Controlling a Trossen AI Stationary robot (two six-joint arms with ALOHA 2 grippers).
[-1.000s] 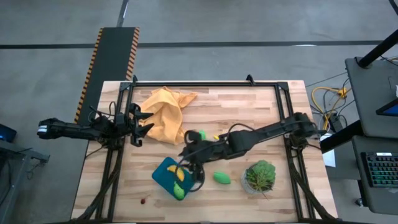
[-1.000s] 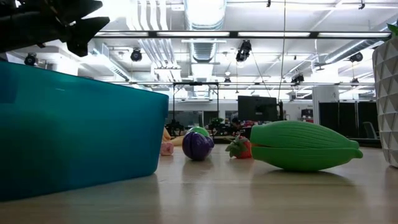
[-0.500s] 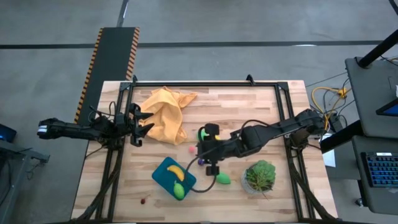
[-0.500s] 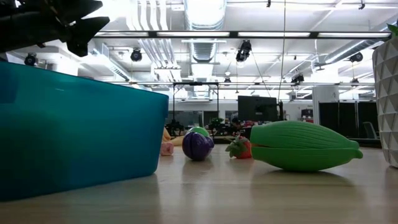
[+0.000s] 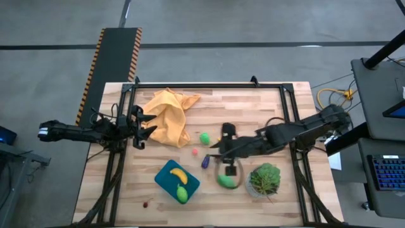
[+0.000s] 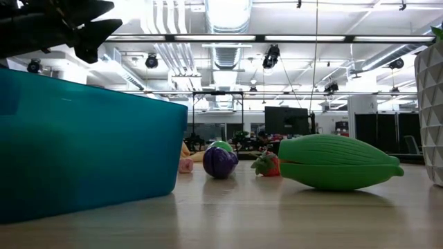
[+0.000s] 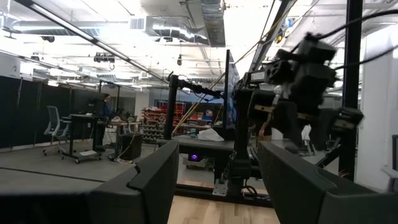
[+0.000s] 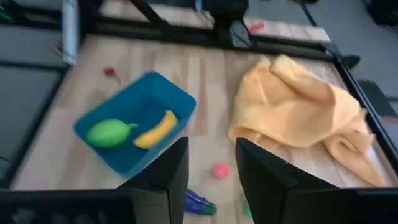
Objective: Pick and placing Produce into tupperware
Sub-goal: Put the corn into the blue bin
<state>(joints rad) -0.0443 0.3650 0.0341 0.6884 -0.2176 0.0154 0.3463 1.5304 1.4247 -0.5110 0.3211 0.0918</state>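
From above, your right gripper (image 5: 230, 170) hangs empty, jaws apart, behind and left of the green oval (image 5: 224, 181) near the table's front edge. The tupperware (image 5: 166, 174) there already holds a banana (image 5: 179, 174). Low down, that oval sits untouched. The left gripper (image 7: 214, 186) waits, spread open, at the left edge. Next, drop and grab it.

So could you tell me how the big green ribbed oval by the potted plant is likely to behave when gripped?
The green oval looks rigid, so it may slip. Its rounded belly and tapered ends suggest it could roll or pivot if pushed.
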